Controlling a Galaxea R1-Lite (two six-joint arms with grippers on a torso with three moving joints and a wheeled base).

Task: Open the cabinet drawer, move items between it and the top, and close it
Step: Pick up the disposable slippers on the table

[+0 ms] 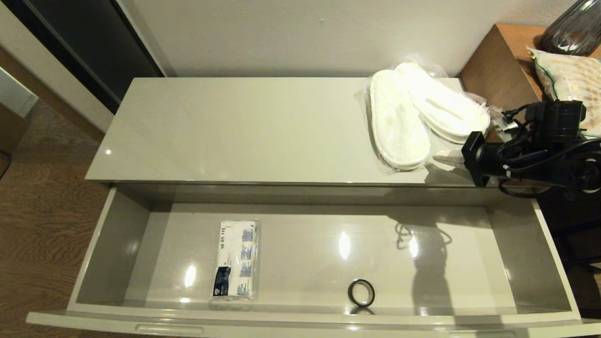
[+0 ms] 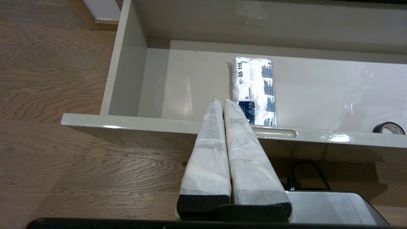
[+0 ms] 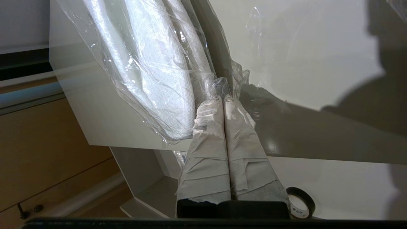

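Note:
The cabinet drawer (image 1: 300,320) stands pulled fully out, its slotted front edge (image 2: 127,121) nearest me. Two packs of white slippers in clear plastic lie overlapping at the right end of the top (image 1: 244,126), one nearer (image 1: 399,122) and one farther (image 1: 441,105). My right gripper (image 1: 446,162) is at the top's front right corner, shut on the crinkled plastic edge of the nearer slipper pack (image 3: 159,73), which bunches at the gripper's tips (image 3: 223,99). My left gripper (image 2: 221,101) is out of the head view; it hangs shut and empty over the drawer's front edge, left of centre.
Inside the drawer lie a white packet with blue print (image 1: 235,258) and a small black ring (image 1: 361,292). A brown wooden side table (image 1: 497,65) with a patterned cushion (image 1: 570,80) and a dark vase (image 1: 573,28) adjoins the cabinet's right end. Wooden floor lies to the left.

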